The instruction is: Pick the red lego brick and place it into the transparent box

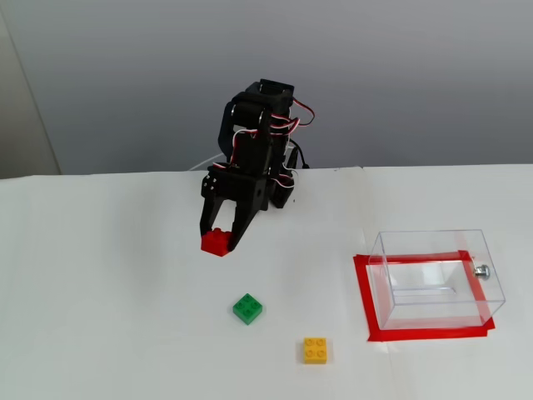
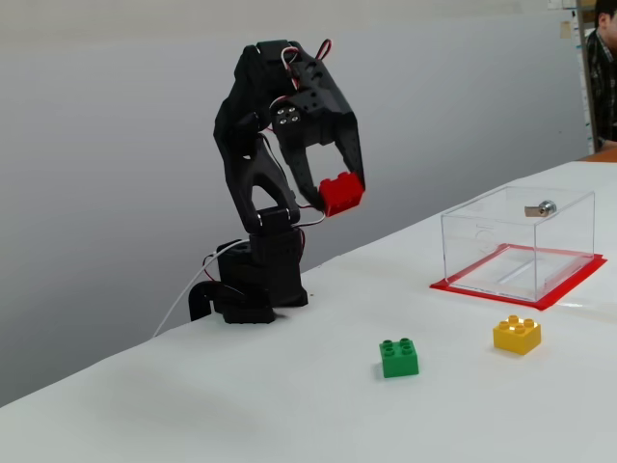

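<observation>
The red lego brick (image 1: 215, 242) (image 2: 341, 193) hangs well above the table, and my gripper (image 1: 220, 239) (image 2: 335, 196) is shut on it. The black arm is raised and turned toward the front left in one fixed view and toward the right in the other. The transparent box (image 1: 437, 277) (image 2: 519, 240) stands on the table at the right, on a red tape rectangle, with a small metal knob on one side. It holds nothing that I can see. The gripper is still far to the left of the box in both fixed views.
A green brick (image 1: 247, 308) (image 2: 399, 357) and a yellow brick (image 1: 315, 350) (image 2: 517, 334) lie on the white table between the arm and the box. The arm's base (image 2: 253, 289) sits at the back, near the grey wall.
</observation>
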